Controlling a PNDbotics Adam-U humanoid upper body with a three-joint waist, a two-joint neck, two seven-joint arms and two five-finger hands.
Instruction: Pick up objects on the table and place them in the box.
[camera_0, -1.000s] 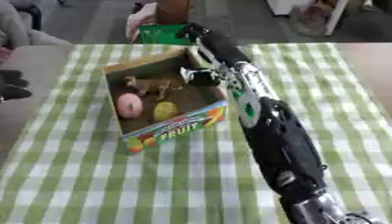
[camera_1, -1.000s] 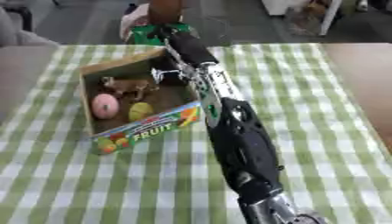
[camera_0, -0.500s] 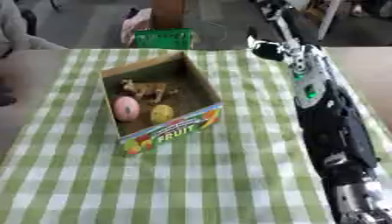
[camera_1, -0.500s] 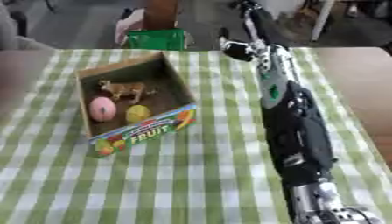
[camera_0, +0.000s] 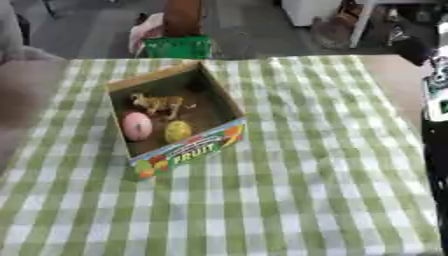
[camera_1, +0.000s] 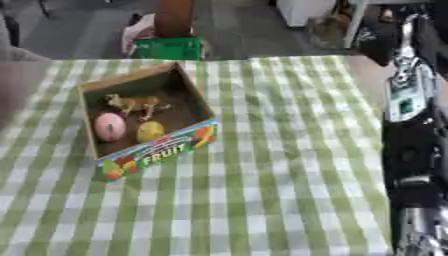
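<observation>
Lighting: even, soft, moderately bright. Shadows: dim interior of box (camera_0: 175, 117). Focus: overall blur, strongest beyond the box.

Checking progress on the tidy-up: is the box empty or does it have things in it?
Not empty. The open box holds a pink ball, a yellow ball and a small toy animal.

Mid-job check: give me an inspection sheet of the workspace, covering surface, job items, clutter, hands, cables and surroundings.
Surface: table under a green-and-white checked cloth, askew in view.
Job's things: open cardboard box printed FRUIT, left of centre; inside it a pink round item, a yellow round item and a small brown animal figure. Nothing loose seen on the cloth.
Clutter: nothing seen.
Hands: only the right hand in view, at the upper right; the right arm runs along the right edge.
Cables: nothing seen.
Surroundings: green crate on the floor beyond the far edge; blurred shape at the left edge.
</observation>
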